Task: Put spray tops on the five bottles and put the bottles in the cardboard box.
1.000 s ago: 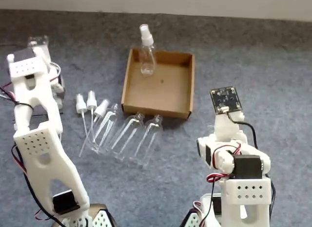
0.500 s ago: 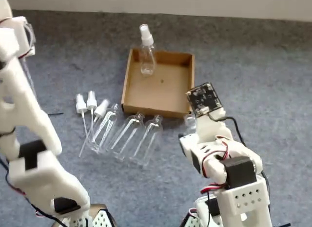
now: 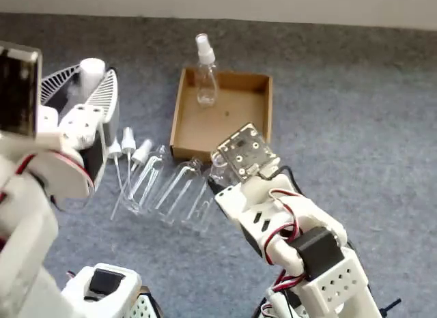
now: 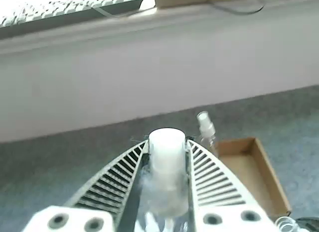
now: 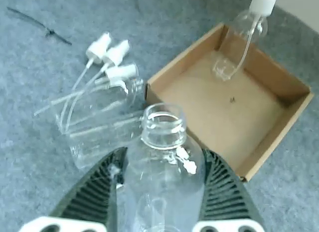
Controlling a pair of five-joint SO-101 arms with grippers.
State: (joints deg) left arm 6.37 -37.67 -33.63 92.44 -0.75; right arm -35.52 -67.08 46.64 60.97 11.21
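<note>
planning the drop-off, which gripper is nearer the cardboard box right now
Right. The right gripper, shut on an open bottle, is just at the cardboard box's front wall. The left gripper, shut on a spray top, is well off to the box's side.

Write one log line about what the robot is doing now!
left gripper: shut on spray top | right gripper: shut on open bottle | cardboard box: one capped bottle | loose: three bottles, three tops

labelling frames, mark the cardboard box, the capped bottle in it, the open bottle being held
cardboard box (image 3: 212, 123), high view, bare floor
capped bottle (image 3: 206, 89), high view, clear body
open bottle (image 5: 162, 133), right wrist view, neck
</note>
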